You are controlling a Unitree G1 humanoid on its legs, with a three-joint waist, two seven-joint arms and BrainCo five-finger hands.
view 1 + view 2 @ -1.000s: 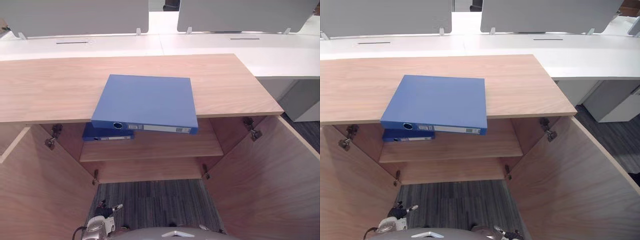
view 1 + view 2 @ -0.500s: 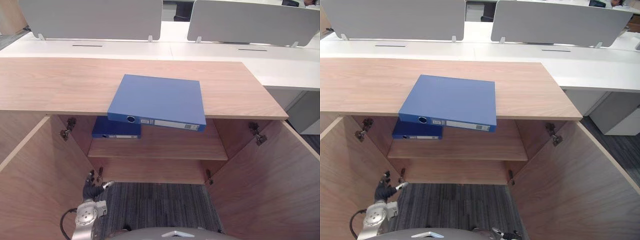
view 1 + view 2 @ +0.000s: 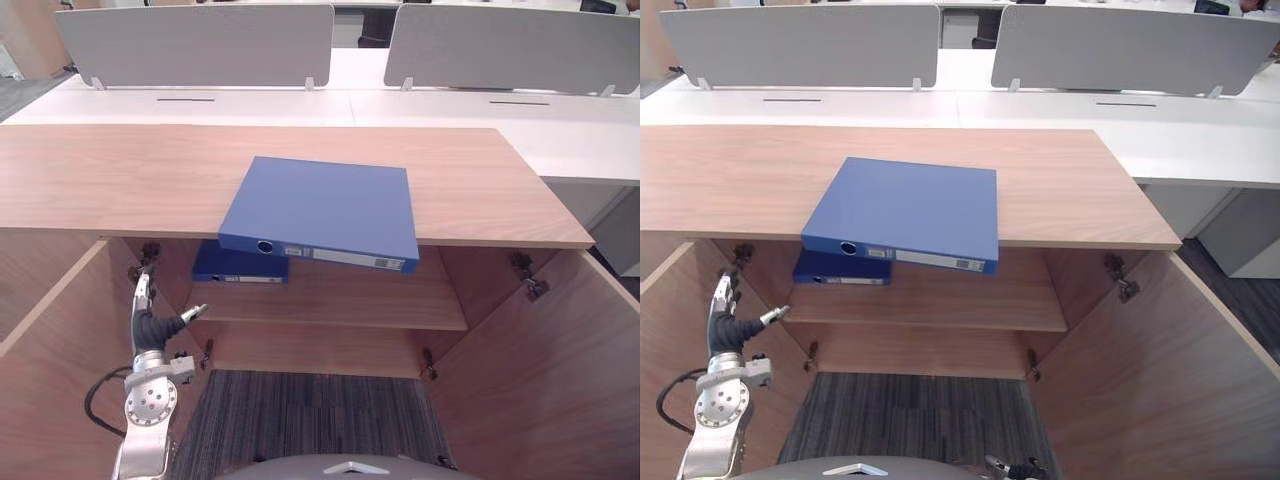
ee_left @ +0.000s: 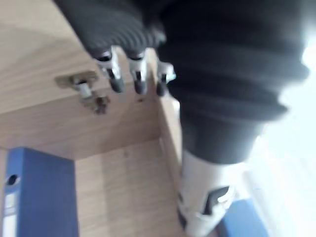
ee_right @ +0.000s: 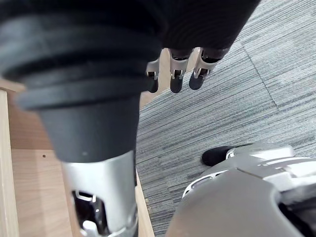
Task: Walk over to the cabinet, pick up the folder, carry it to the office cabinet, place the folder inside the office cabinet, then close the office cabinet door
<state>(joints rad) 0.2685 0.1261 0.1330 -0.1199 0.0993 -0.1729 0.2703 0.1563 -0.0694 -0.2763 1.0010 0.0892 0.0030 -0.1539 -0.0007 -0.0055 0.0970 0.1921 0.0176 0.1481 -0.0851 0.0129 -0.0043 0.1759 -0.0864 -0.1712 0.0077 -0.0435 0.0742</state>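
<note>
A blue folder (image 3: 320, 208) lies flat on the wooden cabinet top (image 3: 110, 175), its labelled spine overhanging the front edge. A second blue folder (image 3: 238, 267) lies on the shelf (image 3: 340, 300) inside, at the left. My left hand (image 3: 148, 322) is raised in front of the open cabinet, close to the left door, below and left of the top folder. It is open, with straight fingers (image 4: 116, 79) and the thumb spread. The left wrist view has the shelf folder (image 4: 39, 197) and a door hinge (image 4: 88, 91). My right hand (image 5: 174, 81) hangs low over the carpet, fingers relaxed and holding nothing.
Both cabinet doors stand wide open, the left door (image 3: 50, 390) and the right door (image 3: 545, 380) flanking a strip of grey carpet (image 3: 310, 420). White desks with grey divider panels (image 3: 200, 45) run behind the cabinet.
My left hand has risen from near the floor to shelf height beside the left door. The camera has shifted, showing more of the desks. The folders have not moved.
</note>
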